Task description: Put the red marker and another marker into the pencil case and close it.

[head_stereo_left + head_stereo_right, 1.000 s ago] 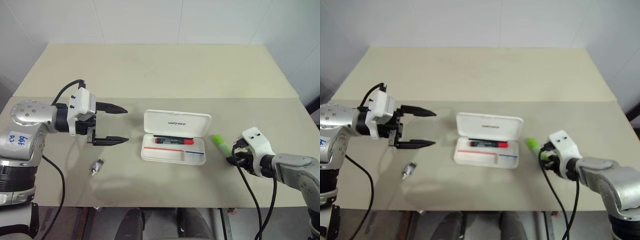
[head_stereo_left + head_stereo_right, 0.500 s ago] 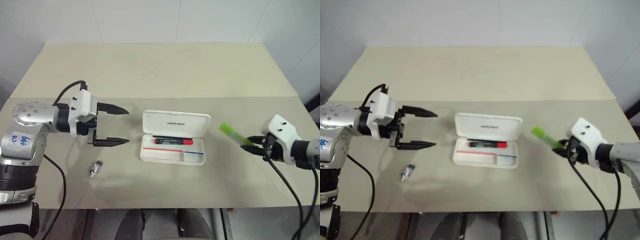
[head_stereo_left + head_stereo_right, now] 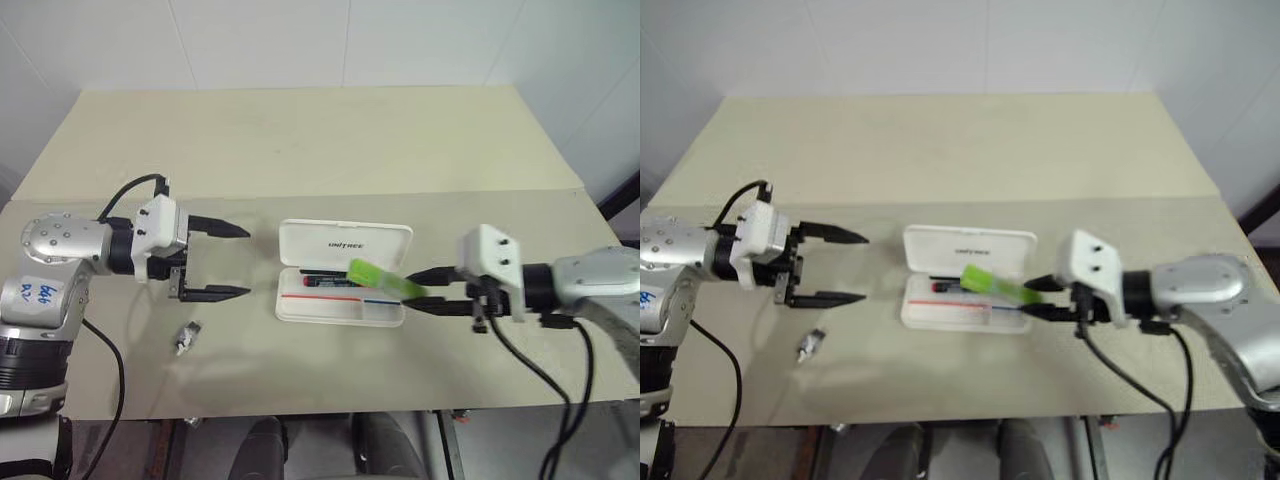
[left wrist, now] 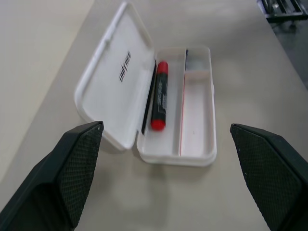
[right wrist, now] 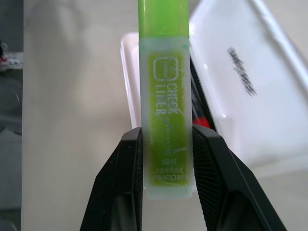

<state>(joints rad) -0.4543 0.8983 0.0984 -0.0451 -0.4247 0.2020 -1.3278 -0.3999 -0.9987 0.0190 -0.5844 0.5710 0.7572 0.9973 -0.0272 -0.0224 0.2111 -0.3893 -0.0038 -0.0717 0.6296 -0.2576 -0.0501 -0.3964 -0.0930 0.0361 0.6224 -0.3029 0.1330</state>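
Fingers (image 5: 126,183) of the right gripper (image 3: 425,292) are squeezed on the green highlighter (image 3: 384,280) above the open pencil case (image 3: 342,285) (red marker (image 3: 331,282) inside); the left gripper (image 3: 238,262) is spread wide, empty, beside the case, near a small metal piece (image 3: 188,337).

Bright, flat indoor light, mostly clean pictures with a bit of blur here and there

Light looks soft and overhead: the beige table (image 3: 330,140) is evenly lit with no hard glare, and the shadows under the left gripper (image 3: 235,260) and the pencil case (image 3: 340,310) are faint and fuzzy-edged. The right eye view is a touch hazier and paler than the left eye one. In the left wrist view the black fingers (image 4: 72,168) up close are soft while the case sits fairly sharp. In the right wrist view the green highlighter (image 5: 164,96) is crisp enough to read its print, but the lid lettering behind it is out of focus.
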